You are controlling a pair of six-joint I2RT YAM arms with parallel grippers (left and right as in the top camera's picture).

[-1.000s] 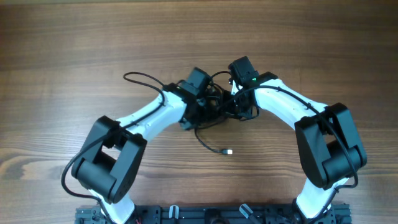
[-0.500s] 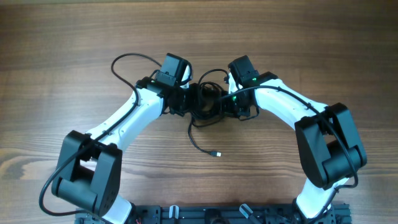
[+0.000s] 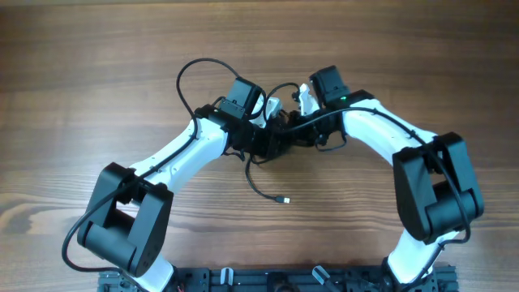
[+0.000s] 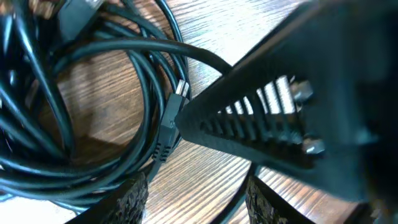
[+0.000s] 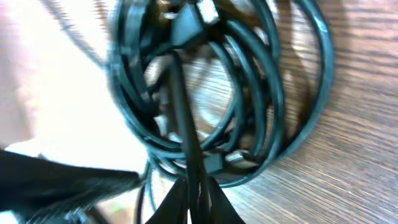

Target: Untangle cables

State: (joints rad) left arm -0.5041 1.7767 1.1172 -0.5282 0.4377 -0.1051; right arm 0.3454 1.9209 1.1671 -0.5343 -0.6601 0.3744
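The wooden table [image 3: 89,73] was spread beneath the cables [image 3: 280,138], which lay as one tangled black coil, and everything else is placed from that coil. The left arm [image 3: 182,152] was reached in from the coil's left and the right arm [image 3: 373,130] from its right, evidently so that the knot could be worked from both sides. The right gripper [image 5: 194,200] was pinched on a single strand at the coil's edge, probably to anchor it. The left gripper [image 4: 196,200] was held spread just beside the coil with wood showing between its pads, though blur left it uncertain whether a strand was brushed. A loose tail ending in a silvery plug [image 3: 285,200] was trailed below the coil. Compared with half a second before, the left arm had been shifted toward the coil, while the plug was left where it lay.
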